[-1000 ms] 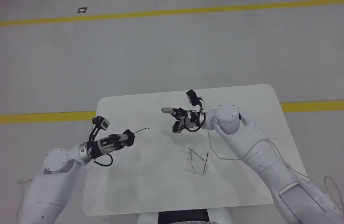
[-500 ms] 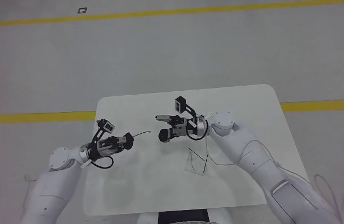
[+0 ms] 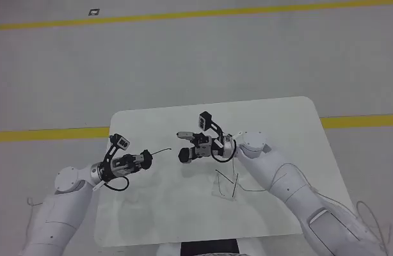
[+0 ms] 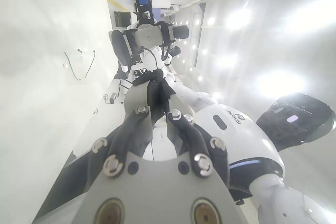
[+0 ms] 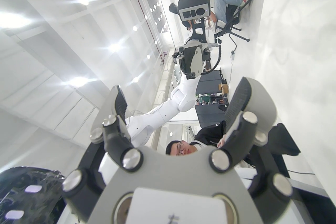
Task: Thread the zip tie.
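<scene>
Left fingers [image 4: 136, 100]: being clenched around the black zip tie [image 3: 160, 152].
Right fingers [image 5: 240, 97]: being held released, facing it above the white tabletop [image 3: 280, 121].

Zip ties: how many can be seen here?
3. One zip tie in the left gripper; two loose ones on the table beside the right arm; others may be hidden.

I count three ties: one zip tie [image 3: 161, 151] pinched in my left gripper [image 3: 147, 158] and two loose ties [image 3: 221, 178] on the one table [image 3: 280, 121]. My right gripper [image 3: 182, 146] makes two grippers.
</scene>
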Available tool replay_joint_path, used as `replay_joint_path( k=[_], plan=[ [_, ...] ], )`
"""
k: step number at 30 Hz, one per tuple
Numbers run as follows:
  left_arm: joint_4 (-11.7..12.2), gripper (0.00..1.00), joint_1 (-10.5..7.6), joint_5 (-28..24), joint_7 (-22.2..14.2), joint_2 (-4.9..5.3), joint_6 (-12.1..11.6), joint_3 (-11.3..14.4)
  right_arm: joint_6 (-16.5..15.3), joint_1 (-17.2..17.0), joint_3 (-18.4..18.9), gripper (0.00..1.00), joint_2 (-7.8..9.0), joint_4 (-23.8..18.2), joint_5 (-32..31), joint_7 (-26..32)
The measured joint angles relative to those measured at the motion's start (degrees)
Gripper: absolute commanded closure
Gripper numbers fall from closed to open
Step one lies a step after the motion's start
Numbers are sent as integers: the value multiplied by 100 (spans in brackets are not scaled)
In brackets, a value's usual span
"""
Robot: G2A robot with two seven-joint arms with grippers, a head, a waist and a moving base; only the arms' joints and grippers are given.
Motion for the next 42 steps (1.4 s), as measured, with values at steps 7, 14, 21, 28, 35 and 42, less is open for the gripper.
replay_joint_path(
  k=[7,14,21,28,35,42],
  plan=[
    [0,100,0,0,0,0,0,0,-262,28,-119,59,-137,322,308,170],
    [0,100,0,0,0,0,0,0,-382,84,-231,66,-279,642,542,227],
    [0,100,0,0,0,0,0,0,-414,182,-337,70,-420,954,673,288],
    [0,100,0,0,0,0,0,0,-509,259,-362,84,-529,1207,746,320],
    [0,100,0,0,0,0,0,0,-564,300,-348,91,-595,1340,717,324],
    [0,100,0,0,0,0,0,0,-602,314,-280,95,-618,1403,647,337]
  ],
)
